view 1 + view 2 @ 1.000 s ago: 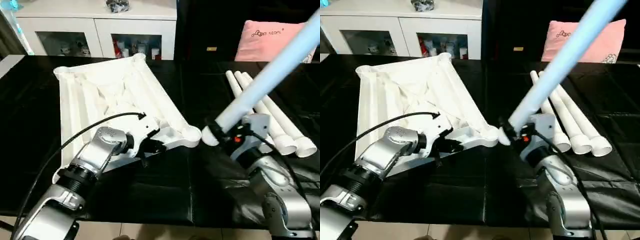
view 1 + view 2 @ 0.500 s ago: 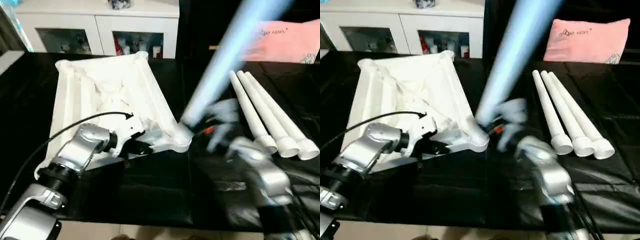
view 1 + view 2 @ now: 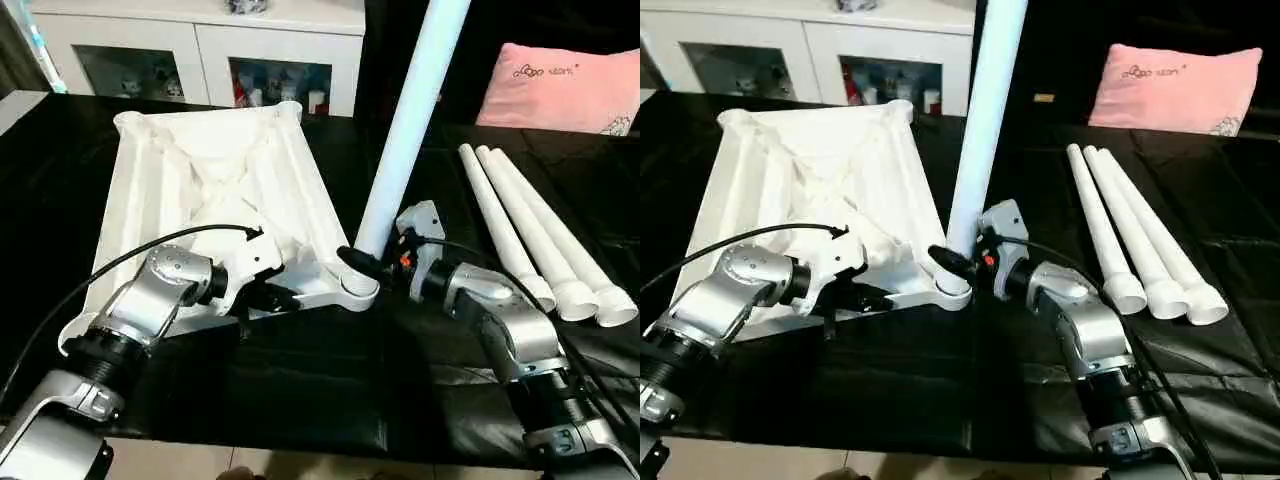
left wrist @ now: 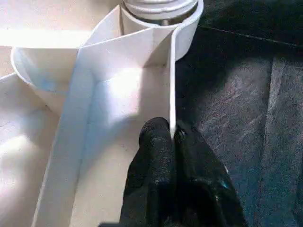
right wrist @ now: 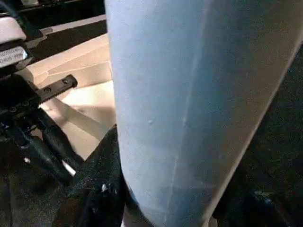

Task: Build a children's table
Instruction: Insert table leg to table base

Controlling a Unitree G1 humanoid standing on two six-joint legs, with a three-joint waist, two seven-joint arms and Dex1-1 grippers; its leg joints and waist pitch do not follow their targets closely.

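Observation:
The white tabletop (image 3: 215, 190) lies ribbed side up on the black table. My left gripper (image 3: 272, 297) is shut on a thin rim wall of the tabletop (image 4: 118, 85) close to its near right corner, with its black fingers (image 4: 158, 151) pinched together. At that corner socket (image 3: 358, 290) one white leg (image 3: 400, 130) stands almost upright, its lower end set in the socket. My right gripper (image 3: 958, 262) is shut around the base of the leg (image 5: 189, 109). Three more legs (image 3: 530, 225) lie side by side to the right.
A white cabinet with glass doors (image 3: 200, 60) stands behind the table and a pink pillow (image 3: 560, 85) lies at the back right. A black cable (image 3: 150, 255) loops over my left forearm. Bare black table surface (image 3: 330, 380) lies in front of the tabletop.
My right arm has swung the leg from a slant towards the right to nearly upright and brought its lower end onto the corner socket. My left gripper has kept its hold on the rim.

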